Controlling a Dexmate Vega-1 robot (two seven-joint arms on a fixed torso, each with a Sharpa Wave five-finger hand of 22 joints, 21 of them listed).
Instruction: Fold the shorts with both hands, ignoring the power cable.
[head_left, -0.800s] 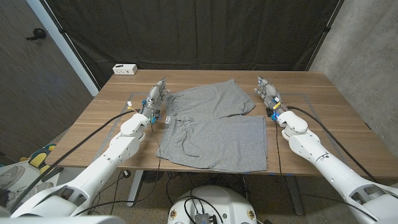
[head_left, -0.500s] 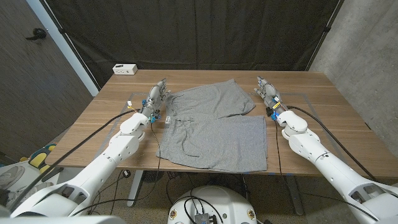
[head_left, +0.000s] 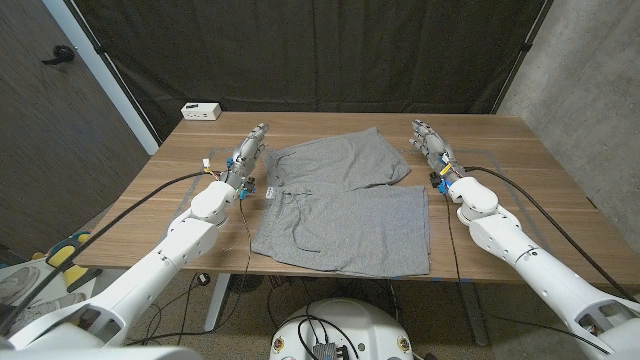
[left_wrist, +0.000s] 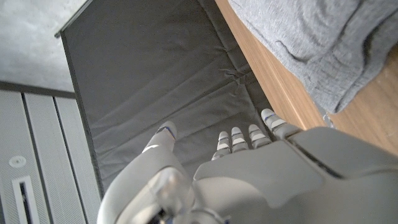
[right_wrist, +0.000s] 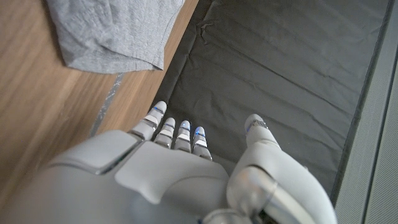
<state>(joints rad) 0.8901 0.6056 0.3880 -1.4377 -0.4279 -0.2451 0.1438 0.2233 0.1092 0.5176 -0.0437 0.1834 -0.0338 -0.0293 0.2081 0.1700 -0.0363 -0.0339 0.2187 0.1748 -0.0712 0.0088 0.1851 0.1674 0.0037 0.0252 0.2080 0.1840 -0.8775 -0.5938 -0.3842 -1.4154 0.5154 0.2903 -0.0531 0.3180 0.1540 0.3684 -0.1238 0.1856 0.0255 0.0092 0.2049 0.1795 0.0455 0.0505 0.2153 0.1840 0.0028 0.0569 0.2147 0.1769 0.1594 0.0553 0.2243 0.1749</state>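
Grey shorts (head_left: 340, 205) lie spread on the wooden table (head_left: 500, 135), one leg toward the far side and one toward the near edge, waistband and drawstring on the left. My left hand (head_left: 250, 152) stands just left of the waistband, fingers stretched toward the far edge, holding nothing. My right hand (head_left: 430, 145) stands right of the far leg's hem, fingers also extended and empty. A grey fabric edge (left_wrist: 317, 50) shows in the left wrist view beyond my left hand (left_wrist: 249, 174). The far leg's hem (right_wrist: 112, 34) lies ahead of my right hand (right_wrist: 168, 168) in the right wrist view.
A small white box (head_left: 201, 110) sits at the table's far left corner. Black cables (head_left: 160, 195) run along both arms. A dark curtain (head_left: 320, 50) hangs behind the table. Grey tape lines (head_left: 490, 152) mark the wood near the right hand.
Both hands have shifted slightly toward the far edge of the table, fingers still extended. The shorts have not moved.
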